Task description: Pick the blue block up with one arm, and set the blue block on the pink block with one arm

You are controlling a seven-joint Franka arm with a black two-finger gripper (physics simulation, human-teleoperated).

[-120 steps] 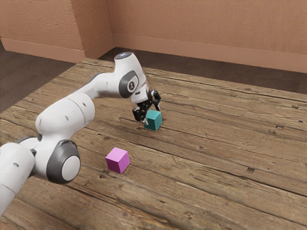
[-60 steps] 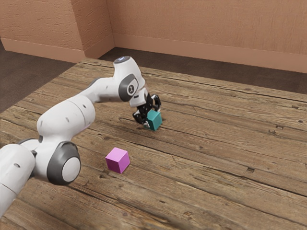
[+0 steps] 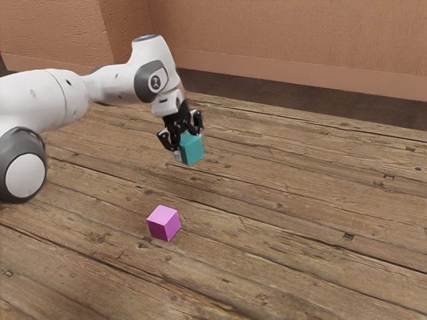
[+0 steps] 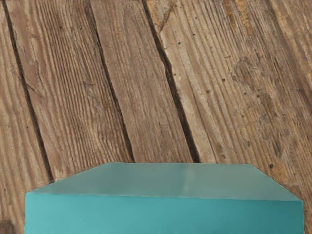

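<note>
1. You have the teal-blue block (image 3: 192, 151) held up off the wooden table (image 3: 300, 200).
2. Your gripper (image 3: 187, 141) pinches it from above, fingers pressed to opposite sides.
3. The pink block (image 3: 164, 223) rests on the planks, well apart, nearer the exterior camera.

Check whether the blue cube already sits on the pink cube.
No, the black claw grips the blue cube, apart from the bare-topped pink cube.
</note>
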